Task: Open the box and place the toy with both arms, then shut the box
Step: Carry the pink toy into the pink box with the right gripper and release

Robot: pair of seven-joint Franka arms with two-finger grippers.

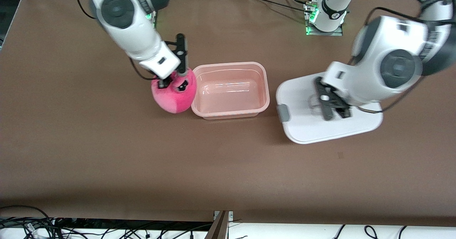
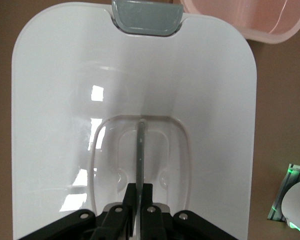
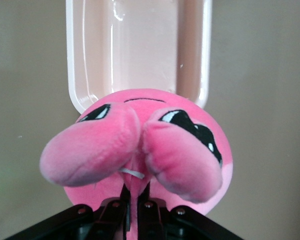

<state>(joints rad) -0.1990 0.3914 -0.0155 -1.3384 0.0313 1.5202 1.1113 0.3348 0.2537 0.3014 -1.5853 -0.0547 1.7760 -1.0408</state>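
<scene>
In the front view, my right pincer (image 1: pixel 173 81) is pinching the round bright pink plush toy with the cartoon face (image 1: pixel 174 94), closed tight on its plush. The toy is sitting just beside the open translucent pinkish plastic tub (image 1: pixel 231 89), toward the right arm's end of the brown bench (image 1: pixel 107 153); whether it is resting on the bench or is already lifted I cannot tell. My left pincer (image 1: pixel 335 107) is holding the white rounded lid (image 1: pixel 306 125) by its clear handle, toward the left arm's end of the bench, apart from the tub. One grey clip (image 1: pixel 283 113) is showing on the lid's edge facing the tub.

In the left wrist view, my left pincer (image 2: pixel 138 200) is shut on the thin clear handle bar (image 2: pixel 139 155) in the lid's recess, and the tub's corner (image 2: pixel 260 22) is showing near the clip. I am judging that this arm should wait and keep the lid away from the tub.

In the right wrist view, the toy (image 3: pixel 140 145) is bulging around my closed right pincer (image 3: pixel 135 200), with the empty tub (image 3: pixel 140 50) just ahead. To do this step well, I think I must raise the toy above the tub's rim before moving across, and release only over the middle, because the soft plush can catch on the wall.
</scene>
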